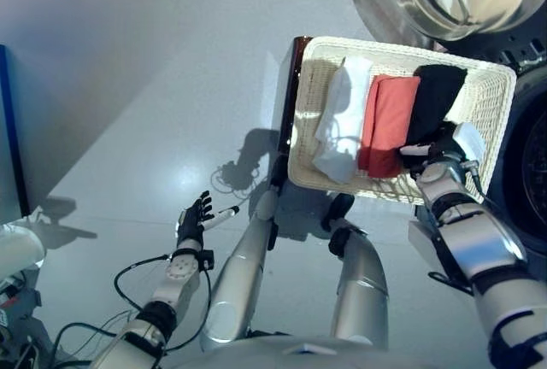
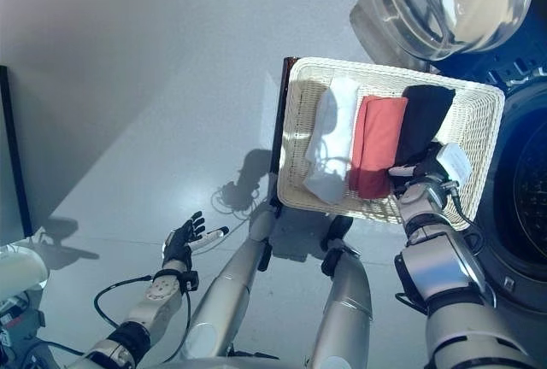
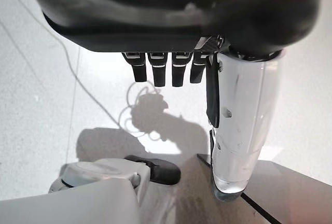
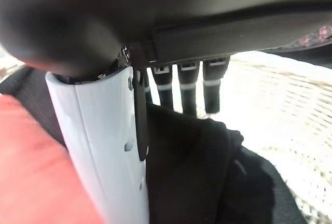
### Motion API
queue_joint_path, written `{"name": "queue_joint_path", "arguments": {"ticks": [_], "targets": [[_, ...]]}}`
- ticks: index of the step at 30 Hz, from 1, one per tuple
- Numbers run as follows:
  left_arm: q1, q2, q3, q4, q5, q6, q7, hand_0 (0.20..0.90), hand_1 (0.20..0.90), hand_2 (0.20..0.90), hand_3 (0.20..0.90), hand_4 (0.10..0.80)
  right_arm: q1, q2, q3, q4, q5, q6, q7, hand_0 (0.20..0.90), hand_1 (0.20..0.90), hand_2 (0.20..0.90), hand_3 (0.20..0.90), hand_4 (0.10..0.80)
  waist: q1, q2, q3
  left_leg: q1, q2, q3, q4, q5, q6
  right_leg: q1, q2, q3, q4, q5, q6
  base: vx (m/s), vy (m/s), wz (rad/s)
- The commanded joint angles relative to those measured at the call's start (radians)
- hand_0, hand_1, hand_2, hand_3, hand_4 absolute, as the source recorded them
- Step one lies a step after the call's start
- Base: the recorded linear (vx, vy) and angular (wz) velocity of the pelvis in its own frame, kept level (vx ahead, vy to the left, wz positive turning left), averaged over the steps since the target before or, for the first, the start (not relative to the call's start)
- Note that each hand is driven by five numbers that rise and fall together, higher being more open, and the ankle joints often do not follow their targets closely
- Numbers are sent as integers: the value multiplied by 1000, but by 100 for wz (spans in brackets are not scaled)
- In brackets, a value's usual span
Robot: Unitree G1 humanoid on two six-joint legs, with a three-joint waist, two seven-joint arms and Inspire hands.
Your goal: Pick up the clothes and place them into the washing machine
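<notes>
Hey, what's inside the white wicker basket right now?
Three folded clothes lie side by side in the basket: a white one, a red one and a black one. The right hand covers the black one's near end; anything underneath is hidden.

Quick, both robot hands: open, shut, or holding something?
Left robot hand: open, holding nothing, out over the floor.
Right robot hand: in the basket, fingers down on the black garment; a closed grip cannot be told.
</notes>
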Motion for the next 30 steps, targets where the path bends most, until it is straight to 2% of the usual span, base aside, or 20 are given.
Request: {"name": "queue_joint_path", "arguments": {"ticks": [1, 9, 10, 11, 12, 16, 21, 27, 30], "targets": [[21, 14, 54, 25, -18, -14, 29, 900, 900, 900, 900, 800, -57, -64, 66, -24, -31, -2, -8, 200, 200, 200, 200, 300, -2, 50, 34, 10, -50, 46, 126, -156, -46, 169, -1, 64, -273, 150, 66, 0, 0, 0], [13, 11, 63, 57, -17, -15, 27, 900, 900, 900, 900, 800, -41, -59, 49, -44, -6, -18, -13, 200, 200, 200, 200, 300, -14, 52, 27, 37, -44, 49, 116, -152, -48, 181, 7, 70, -271, 148, 63, -18, -13, -4], [15, 10, 65, 59, -16, -16, 25, 900, 900, 900, 900, 800, -33, -59, 37, -57, 7, -25, -17, 200, 200, 200, 200, 300, -16, 55, 28, 35, -40, 56, 110, -118, -45, 186, 8, 61, -285, 182, 57, 0, 0, 0], [16, 10, 65, 60, -16, -15, 25, 900, 900, 900, 900, 800, -32, -59, 38, -57, 7, -25, -17, 200, 200, 200, 200, 300, -18, 49, 23, 49, -42, 51, 111, -151, -49, 195, 8, 70, -278, 150, 63, -92, 18, -2], [21, 10, 70, 57, -16, -16, 24, 900, 900, 900, 900, 800, -24, -60, 18, -75, 30, -36, -25, 200, 200, 200, 200, 300, -23, 51, 21, 54, -37, 57, 102, -117, -46, 205, 10, 64, -298, 187, 58, 8, -16, -5], [41, 18, 73, 38, -14, -19, 18, 900, 900, 900, 900, 800, -9, -57, -51, -116, 129, -80, -40, 200, 200, 200, 200, 300, -34, 44, 7, 94, -29, 63, 91, -118, -47, 245, 14, 66, -322, 197, 61, -20, 0, -4], [56, 17, 83, 25, -9, -27, 35, 900, 900, 900, 900, 800, 69, 33, -140, -250, 219, -155, -110, 200, 200, 200, 200, 300, -63, 22, 8, 120, -14, 78, 85, -122, -41, 265, 29, 90, -342, 209, 59, -22, 12, -9], [59, 2, 74, 47, -6, -32, 54, 900, 900, 900, 900, 800, 190, 118, -177, -361, 247, -194, -138, 200, 200, 200, 200, 300, -106, -6, 9, 135, 3, 94, 86, -124, -41, 271, 49, 109, -361, 221, 53, -30, -2, -22], [61, -1, 78, 64, -3, -34, 57, 900, 900, 900, 900, 800, 228, 127, -184, -377, 250, -203, -137, 200, 200, 200, 200, 300, -117, -10, 6, 138, 7, 93, 82, -120, -42, 269, 54, 110, -367, 225, 49, -31, -16, -13]]}}
